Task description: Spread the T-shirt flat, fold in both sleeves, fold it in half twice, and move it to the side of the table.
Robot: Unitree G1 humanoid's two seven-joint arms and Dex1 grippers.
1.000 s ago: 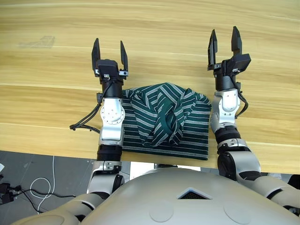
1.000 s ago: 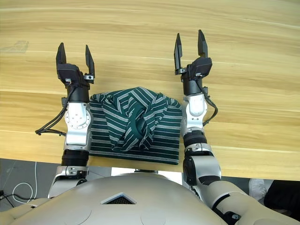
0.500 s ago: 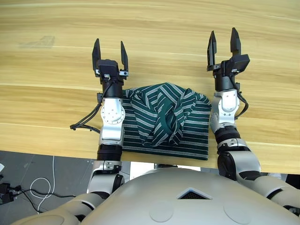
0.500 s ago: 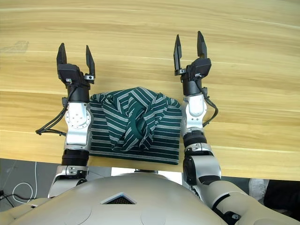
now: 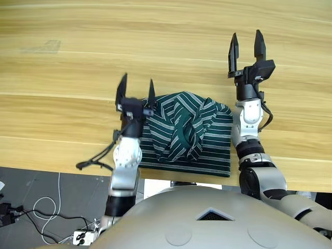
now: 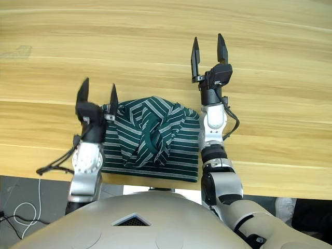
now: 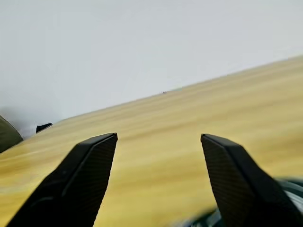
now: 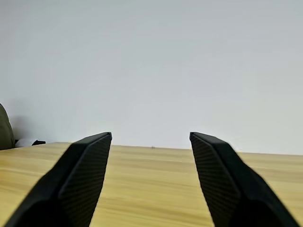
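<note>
- A dark green T-shirt with thin white stripes [image 5: 184,132] lies on the light wooden desk [image 5: 62,62], right at the near edge and between the robot's two arms.
- Its lower layer lies fairly flat as a rough rectangle. The fabric on top is bunched into loose folds around the middle.
- The left end effector [image 5: 137,87] sits at the far left corner of the shirt, its two black fingers pointing toward the far side of the desk.
- Those fingers [image 7: 87,175] are spread wide with nothing between them. I cannot tell whether they touch the cloth.
- In the left wrist view, bare wood shows between the fingers, and a dark blurred shape sits by one of them at the frame's edge.
- The right end effector [image 5: 246,44] is over bare desk, beyond the shirt's far right corner and apart from the fabric.
- Its fingers [image 8: 80,179] also stand well apart, point away from the robot and hold nothing.
- The right forearm runs just beside the shirt's right edge.
- A pale plain wall [image 8: 151,61] rises behind the far edge of the desk.
- On the dark grey floor [image 5: 31,187] below the near left of the desk, a white cable [image 5: 45,203] lies in loose loops.
</note>
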